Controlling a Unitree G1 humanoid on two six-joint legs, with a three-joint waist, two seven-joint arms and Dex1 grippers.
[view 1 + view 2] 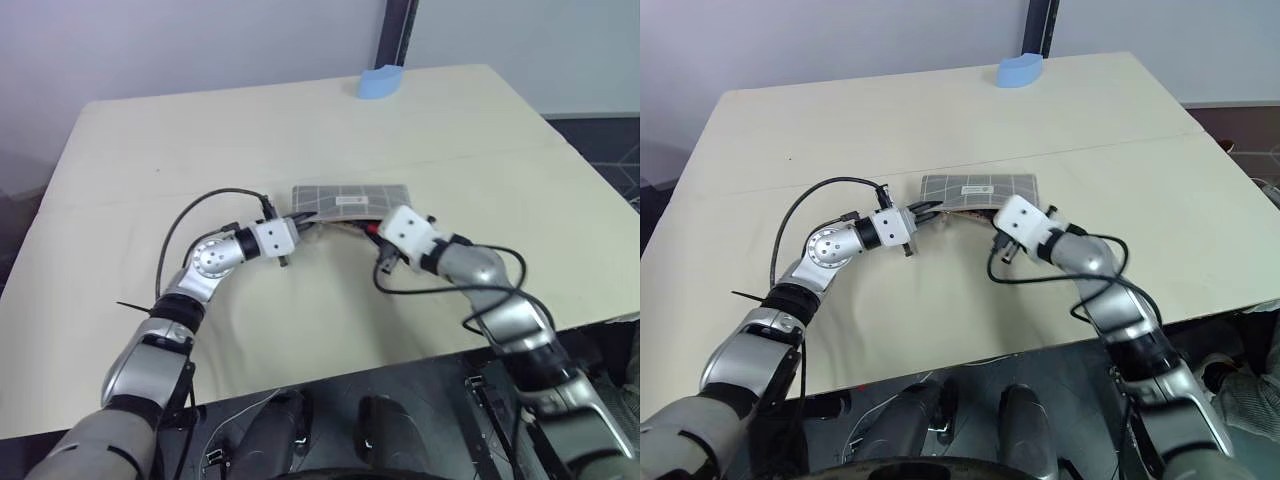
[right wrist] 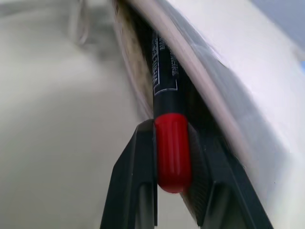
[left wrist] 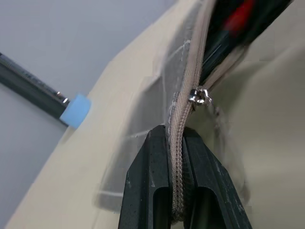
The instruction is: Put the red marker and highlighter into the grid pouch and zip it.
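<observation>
Blue object [image 1: 379,82] sitting at the table's [image 1: 150,160] far edge, well apart from the work. Grid pouch [image 1: 978,190] held up over mid-table, white label patch [image 1: 351,200] unreadable. Left gripper [image 3: 177,191] pinching the pouch's zipper tape beside the slider. Right gripper [image 2: 172,157] clamping the red marker [image 2: 171,150], its black end entering the pouch mouth; barrel print illegible.

Grey grid-lined fabric pouch [image 1: 978,190] mid-table [image 1: 840,130], slim red marker [image 2: 167,138] partly in its mouth, small blue object [image 1: 1020,70] at far edge behind.

Silver arms, white wrist blocks, black cables, seemingly matte black claws [image 3: 177,191].
</observation>
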